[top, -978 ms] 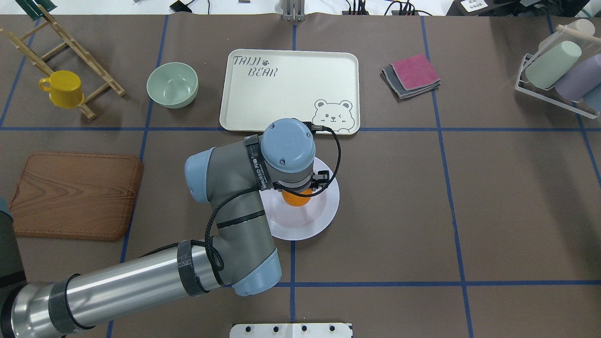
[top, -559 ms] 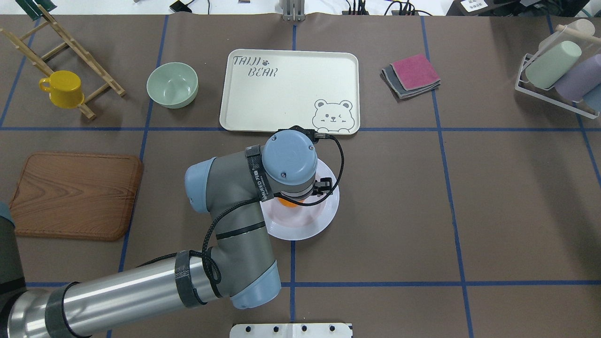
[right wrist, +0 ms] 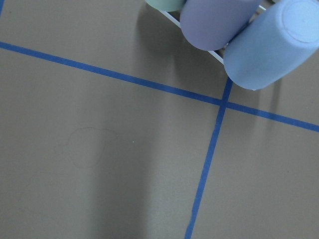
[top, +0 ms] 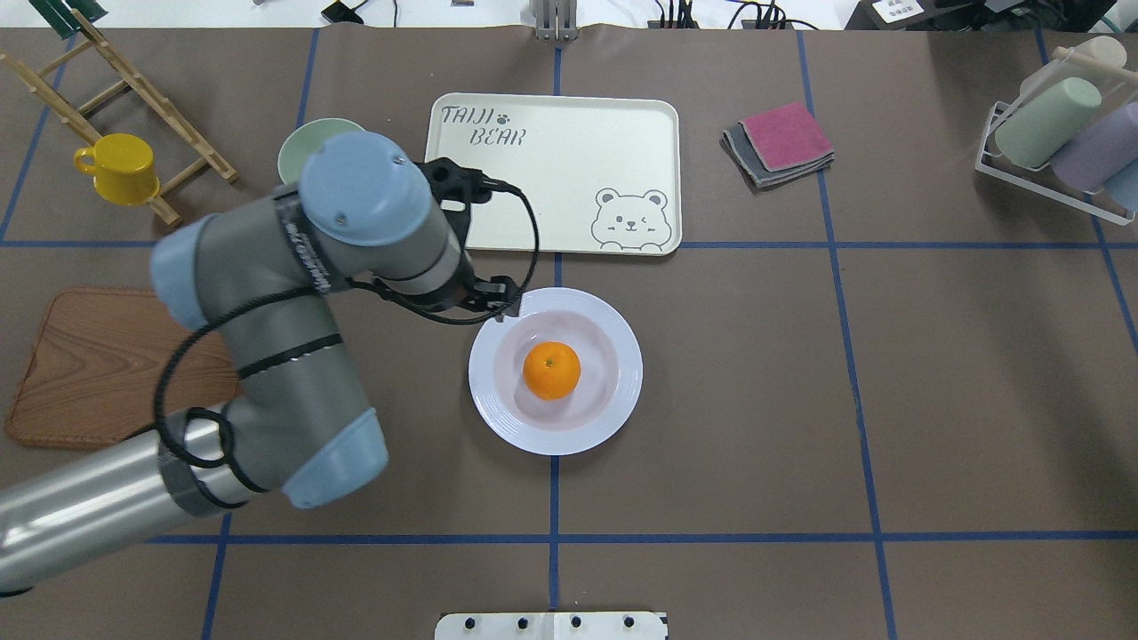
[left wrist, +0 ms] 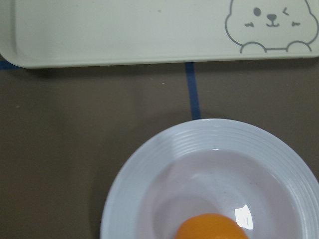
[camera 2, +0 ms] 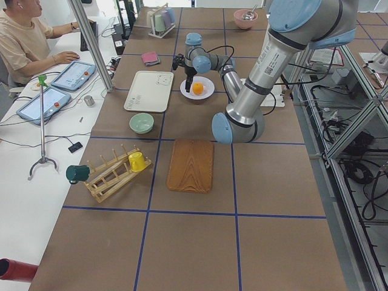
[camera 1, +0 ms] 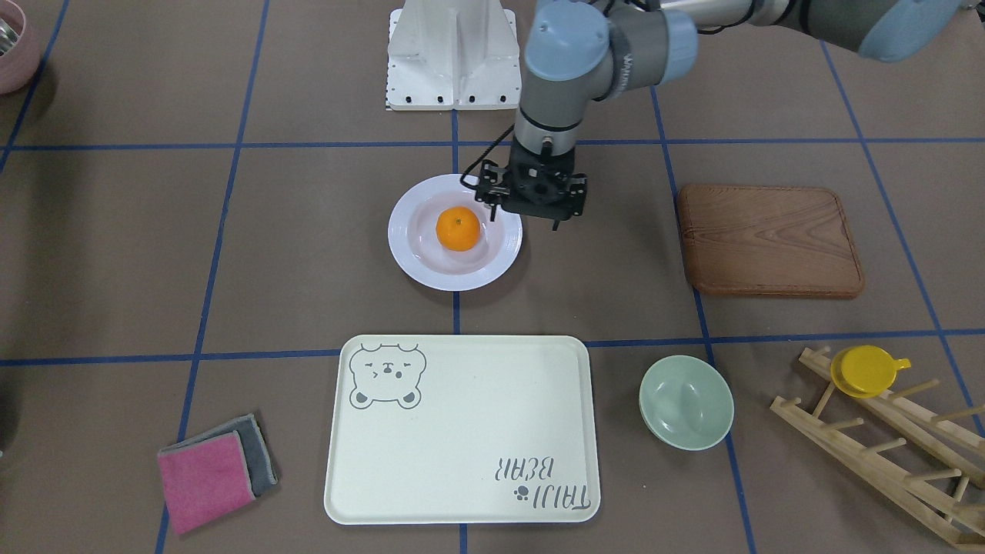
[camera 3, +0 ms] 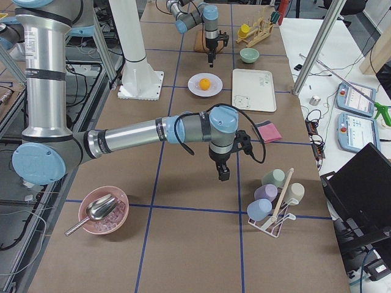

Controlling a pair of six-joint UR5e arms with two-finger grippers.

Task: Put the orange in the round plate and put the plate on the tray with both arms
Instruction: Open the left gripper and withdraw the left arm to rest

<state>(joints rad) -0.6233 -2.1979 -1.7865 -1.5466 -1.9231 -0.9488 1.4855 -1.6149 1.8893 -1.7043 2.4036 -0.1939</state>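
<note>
Orange [top: 551, 370] sits dead centre in the round plate [top: 627, 396] on the counter [top: 756, 400], left tool [camera 1: 526, 208] spread wide, empty, over its rim.

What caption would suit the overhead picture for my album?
Orange resting in the round plate, not yet on the bear tray, with the robot's left arm alongside.

Brown wooden board [top: 89, 373]: lies flat by the tabletop's left end. Pale-green bowl [camera 1: 686, 402]: stands upright near the far long edge, left of centre. Wooden rack [top: 189, 133]: at the far left corner, with a yellow cup [top: 123, 169] on it. Pink cloth [top: 784, 133]: folded on a grey cloth [top: 745, 151] near the far edge, right of centre. White stand [top: 984, 142]: holds pastel cups [top: 1047, 123] at the far right corner. Pink bowl [camera 3: 104, 210]: holds a metal scoop [camera 3: 98, 207], toward the near right corner.
</note>
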